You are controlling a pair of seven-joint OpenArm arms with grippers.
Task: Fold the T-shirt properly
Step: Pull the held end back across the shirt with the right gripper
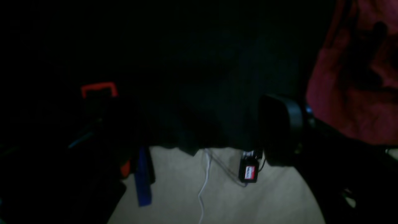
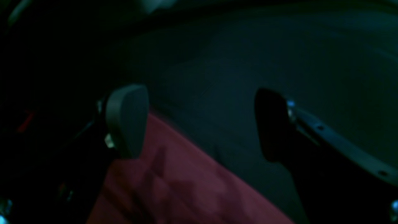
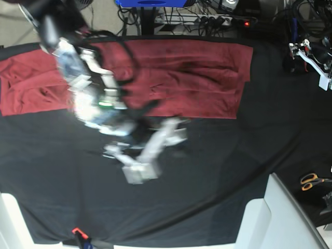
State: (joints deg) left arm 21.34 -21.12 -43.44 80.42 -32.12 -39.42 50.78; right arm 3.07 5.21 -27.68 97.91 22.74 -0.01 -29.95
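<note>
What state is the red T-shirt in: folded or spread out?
Partly folded: the T-shirt lies as a long flat band across the black cloth, straight-edged below.

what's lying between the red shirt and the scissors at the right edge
Only the black cloth lies between the T-shirt and the scissors, seen in the base view.

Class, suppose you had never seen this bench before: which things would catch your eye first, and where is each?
The red T-shirt stands out, spread in a wide band across the far side of the black cloth. Over its near edge, left of centre, hangs a blurred pale arm. The right hand is open, one finger above the shirt's edge.
</note>
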